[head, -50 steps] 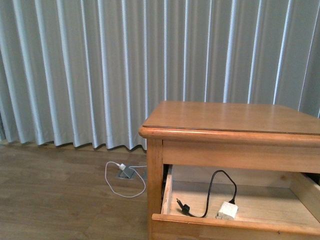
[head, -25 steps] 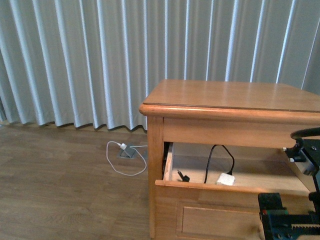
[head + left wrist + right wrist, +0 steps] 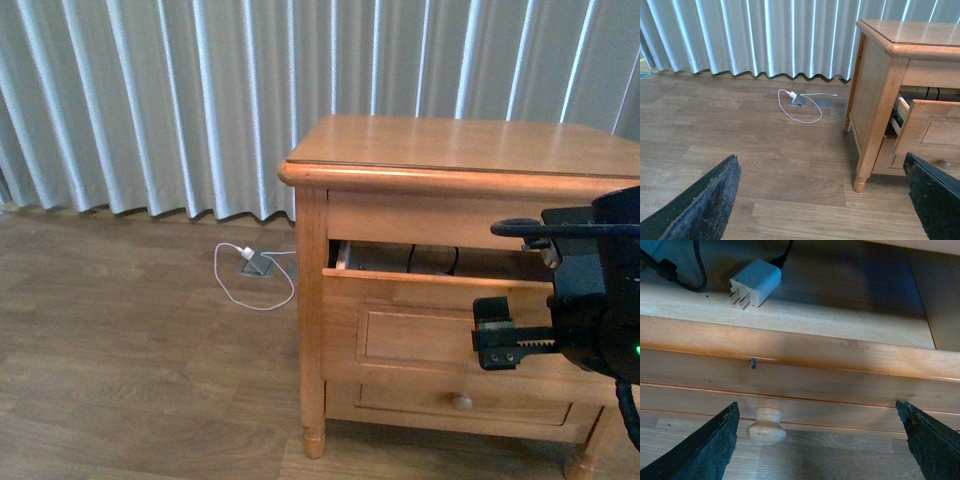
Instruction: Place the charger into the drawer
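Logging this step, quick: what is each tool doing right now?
Left tool: open, holding nothing.
Right tool: open, empty, over the drawer front; charger lies inside.

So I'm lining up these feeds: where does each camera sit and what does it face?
Front: on the body, facing the cabinet; right tool shows.
Left wrist: faces floor and cabinet side; left tool fingers show.
Right wrist: above the drawer, on the charger; fingers show.
All three share the drawer.

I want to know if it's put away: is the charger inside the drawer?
Yes, inside. The white charger lies on the floor of the open upper drawer, prongs toward the front, its black cable showing through the gap.
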